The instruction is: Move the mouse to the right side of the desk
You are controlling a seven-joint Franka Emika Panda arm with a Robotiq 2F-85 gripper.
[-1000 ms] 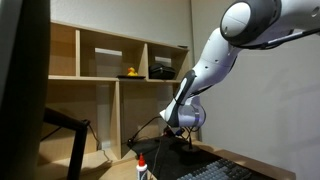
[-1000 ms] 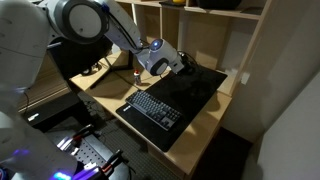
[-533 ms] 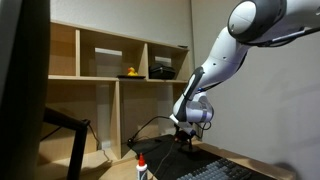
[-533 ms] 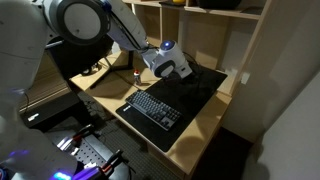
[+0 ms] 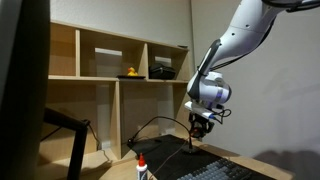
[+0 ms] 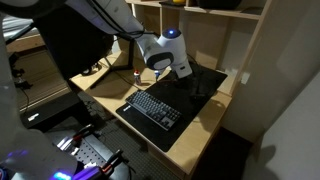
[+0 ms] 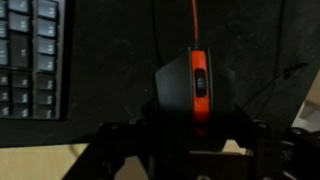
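While you carry it, the mouse hangs in the grip, apparently clear of the desk.
Your gripper is clamped shut on the mouse's sides. Over the last second it has swung away from the keyboard, with the orange cable trailing behind. The move looks well under way, but you have not yet set the mouse down on the right side.

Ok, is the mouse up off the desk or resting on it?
Lifted, it seems: the gripper is shut on the mouse in the wrist view, and in an exterior view it hangs above the desk.
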